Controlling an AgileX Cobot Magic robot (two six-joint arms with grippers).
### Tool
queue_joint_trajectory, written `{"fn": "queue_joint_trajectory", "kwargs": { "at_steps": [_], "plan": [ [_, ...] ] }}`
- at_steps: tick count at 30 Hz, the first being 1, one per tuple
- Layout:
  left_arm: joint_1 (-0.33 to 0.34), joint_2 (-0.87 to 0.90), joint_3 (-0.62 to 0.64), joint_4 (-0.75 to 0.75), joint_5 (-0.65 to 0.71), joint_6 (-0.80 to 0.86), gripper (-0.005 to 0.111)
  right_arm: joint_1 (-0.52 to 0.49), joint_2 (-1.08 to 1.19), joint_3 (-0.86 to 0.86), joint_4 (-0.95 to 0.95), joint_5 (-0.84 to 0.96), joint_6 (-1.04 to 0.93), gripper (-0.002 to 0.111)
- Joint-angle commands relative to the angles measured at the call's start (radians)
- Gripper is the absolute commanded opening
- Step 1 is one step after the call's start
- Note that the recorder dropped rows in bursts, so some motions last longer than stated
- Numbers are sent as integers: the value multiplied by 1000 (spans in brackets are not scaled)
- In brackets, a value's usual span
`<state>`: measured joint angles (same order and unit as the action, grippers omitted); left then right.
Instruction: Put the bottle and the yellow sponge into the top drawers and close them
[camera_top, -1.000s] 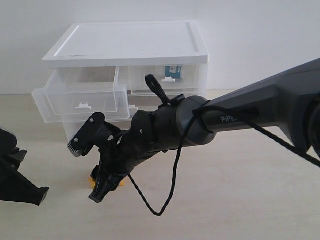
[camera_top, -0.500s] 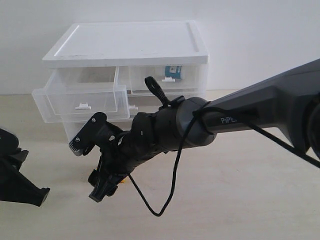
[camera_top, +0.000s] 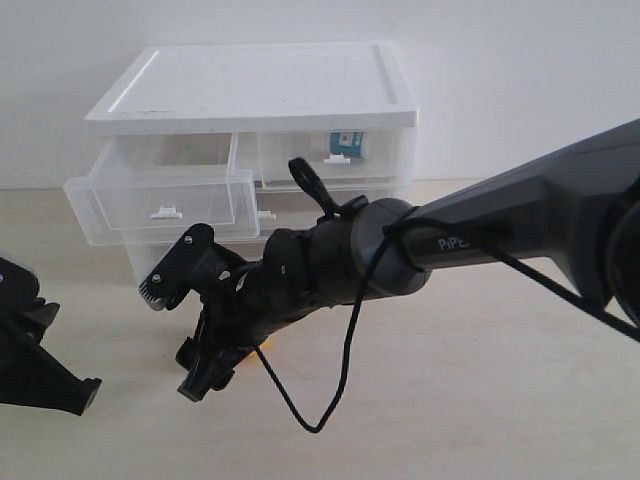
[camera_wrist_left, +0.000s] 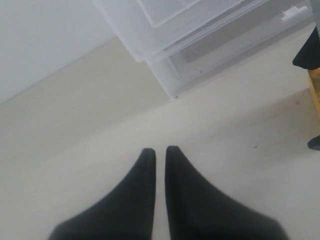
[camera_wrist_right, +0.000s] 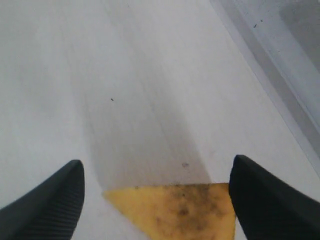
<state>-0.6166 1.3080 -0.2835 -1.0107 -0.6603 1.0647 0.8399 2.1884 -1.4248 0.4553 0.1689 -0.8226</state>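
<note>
Moved: the right gripper is sitting as low as a second ago, its jaws wider, now hiding most of the sponge.
Right gripper: jaws are standing wide apart, clamping nothing.
Sponge: lying on the table between the two fingers.
Left gripper: jaws are resting together, empty.
Bottle: lying inside the closed right drawer.

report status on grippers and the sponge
Right gripper open, straddling sponge on table. Left gripper shut, holding nothing. Bottle inside right top drawer; left top drawer open. Nothing seen in the way.
</note>
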Motion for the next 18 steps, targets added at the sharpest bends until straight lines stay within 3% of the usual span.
{"fn": "queue_joint_trajectory", "kwargs": {
  "at_steps": [1,13,18],
  "plan": [
    [2,-8,6,6,2,-4,4,-5,23,7,0,47,32,71],
    [2,-8,6,15,2,-4,4,-5,-44,7,-20,22,53,71],
    [2,-8,6,17,2,-4,4,-5,-112,7,-20,22,157,71]
  ]
}}
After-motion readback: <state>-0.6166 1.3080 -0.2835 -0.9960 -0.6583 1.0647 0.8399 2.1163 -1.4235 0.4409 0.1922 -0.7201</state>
